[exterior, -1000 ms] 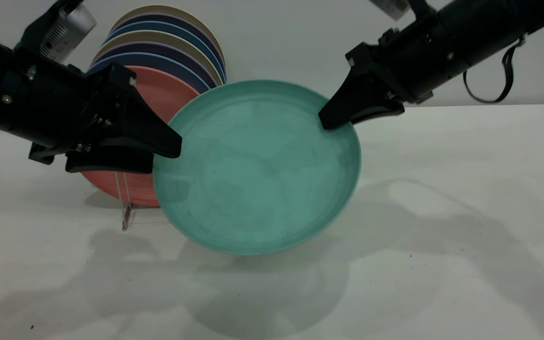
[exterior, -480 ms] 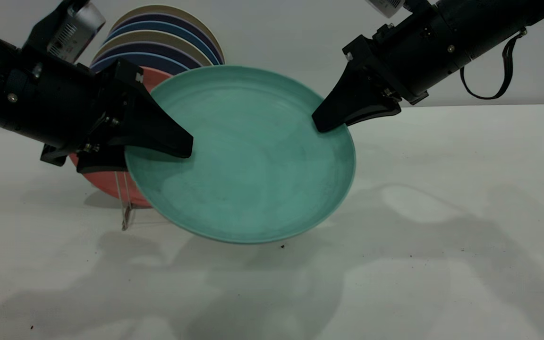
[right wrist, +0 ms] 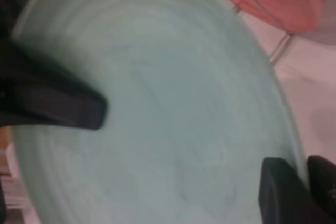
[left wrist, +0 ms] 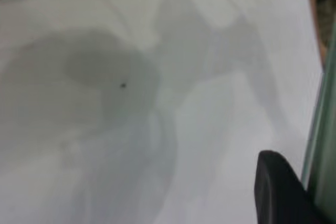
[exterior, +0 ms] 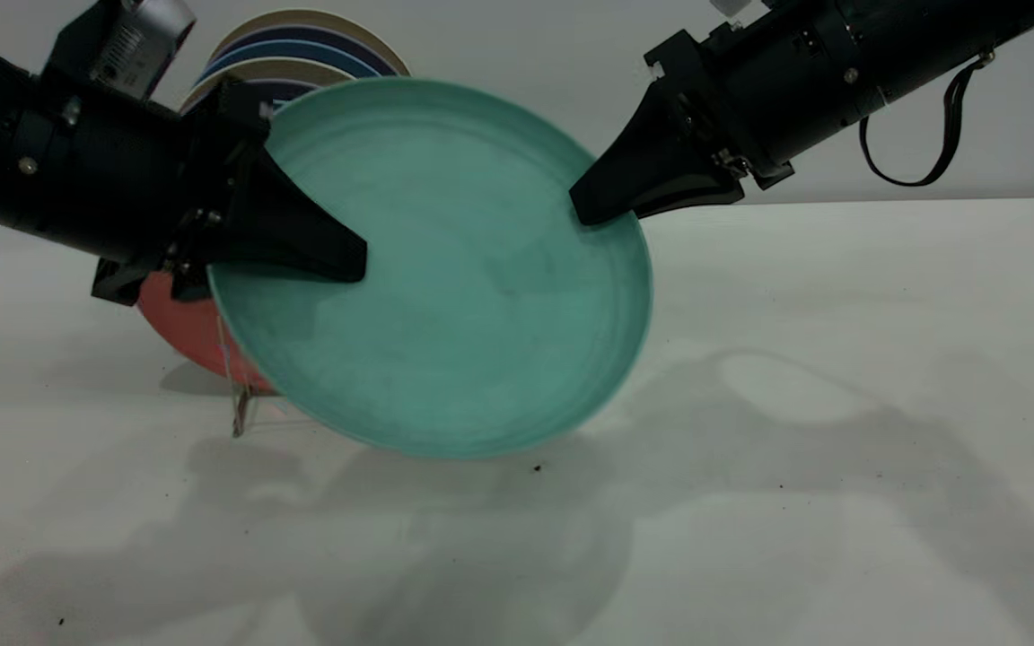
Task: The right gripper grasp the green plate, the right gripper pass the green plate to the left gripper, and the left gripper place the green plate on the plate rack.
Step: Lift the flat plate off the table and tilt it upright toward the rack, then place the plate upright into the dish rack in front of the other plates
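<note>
The green plate hangs tilted above the table, clamped at opposite rims between left pincer and right pincer. Handover is mid-way; release and racking on the plate rack remain.

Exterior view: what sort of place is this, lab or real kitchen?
Probably a lab tabletop. A bare white table against a plain wall, a wire plate rack holding a pink plate and a row of coloured plates, and two black arms sharing a green plate.
</note>
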Tool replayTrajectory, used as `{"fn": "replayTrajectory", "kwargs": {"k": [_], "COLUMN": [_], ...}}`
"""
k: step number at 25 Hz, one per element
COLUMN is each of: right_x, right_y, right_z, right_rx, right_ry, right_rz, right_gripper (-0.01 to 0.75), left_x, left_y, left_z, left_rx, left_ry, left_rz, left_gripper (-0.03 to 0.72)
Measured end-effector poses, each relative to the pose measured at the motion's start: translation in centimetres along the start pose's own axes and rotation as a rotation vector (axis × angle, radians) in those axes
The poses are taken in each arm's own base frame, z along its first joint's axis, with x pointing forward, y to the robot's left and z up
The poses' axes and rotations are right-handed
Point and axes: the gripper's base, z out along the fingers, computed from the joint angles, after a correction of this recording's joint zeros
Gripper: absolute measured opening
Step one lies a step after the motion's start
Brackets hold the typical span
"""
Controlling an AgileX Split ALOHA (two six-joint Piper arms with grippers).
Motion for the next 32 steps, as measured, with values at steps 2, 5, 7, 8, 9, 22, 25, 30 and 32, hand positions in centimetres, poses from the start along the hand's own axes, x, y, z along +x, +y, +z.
{"fn": "replayTrajectory", "kwargs": {"k": [2, 5, 7, 8, 9, 22, 25, 30, 32], "right_x": [0.0, 0.0, -0.1, -0.1, 0.0, 2.0, 2.1, 2.1, 2.1], "right_y": [0.0, -0.1, -0.4, -0.8, -1.3, -7.0, -7.1, -7.1, -7.1], "right_z": [0.0, -0.1, -0.6, -0.9, -1.4, -7.0, -7.1, -7.1, -7.1], "right_rx": [-0.001, 0.002, 0.021, 0.036, 0.057, 0.258, 0.265, 0.265, 0.265], "right_ry": [-0.003, -0.005, -0.006, -0.004, -0.001, 0.106, 0.115, 0.116, 0.116], "right_rz": [0.003, 0.003, -0.005, -0.008, -0.006, 0.115, 0.113, 0.113, 0.113], "right_gripper": [0.179, 0.335, 0.440, 0.493, 0.539, 0.554, 0.550, 0.550, 0.550], "left_x": [-0.1, -0.2, -0.3, -0.4, -0.6, -5.0, -6.4, -8.6, -9.2], "left_y": [0.0, 0.1, 0.4, 0.5, 0.5, -3.1, -3.0, -3.0, -3.0], "left_z": [0.0, -0.1, -0.3, -0.5, -0.8, -4.9, -5.7, -6.3, -6.4], "left_rx": [0.001, -0.026, -0.083, -0.111, -0.140, -0.218, -0.313, -0.477, -0.525], "left_ry": [-0.003, -0.004, -0.008, -0.007, -0.015, 0.273, 0.314, 0.219, 0.182], "left_rz": [0.015, 0.065, 0.120, 0.153, 0.185, 1.084, 1.255, 1.430, 1.464], "left_gripper": [0.145, 0.145, 0.145, 0.145, 0.145, 0.145, 0.145, 0.145, 0.145]}}
